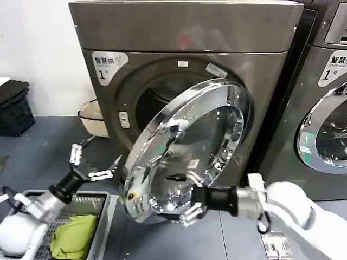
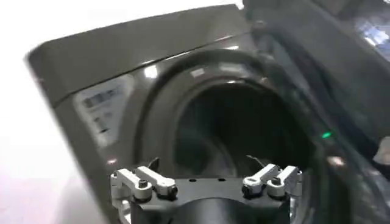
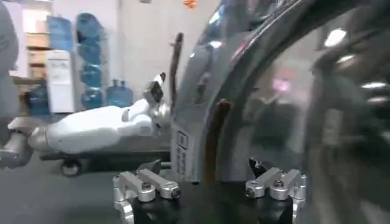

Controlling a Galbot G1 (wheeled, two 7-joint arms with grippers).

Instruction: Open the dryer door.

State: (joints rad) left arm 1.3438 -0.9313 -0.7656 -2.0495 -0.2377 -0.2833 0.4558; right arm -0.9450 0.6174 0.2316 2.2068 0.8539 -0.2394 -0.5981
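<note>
The dryer door (image 1: 190, 151), a chrome ring around dark glass, stands swung partly out from the dryer (image 1: 184, 49), and the drum opening (image 1: 157, 92) shows behind it. My right gripper (image 1: 181, 205) is at the door's lower edge, open. In the right wrist view the door's rim (image 3: 201, 109) runs up between the spread fingers of the right gripper (image 3: 204, 165). My left gripper (image 1: 105, 150) hovers open to the left of the door, apart from it. In the left wrist view the left gripper (image 2: 202, 161) faces the dark drum opening (image 2: 244, 128), holding nothing.
A second machine (image 1: 325, 108) with its own chrome door stands close on the right. A grey basket (image 1: 103, 216) holding a green cloth (image 1: 73, 235) sits on the floor at lower left. A beige tub (image 1: 92, 116) and a black crate (image 1: 13, 105) stand left of the dryer.
</note>
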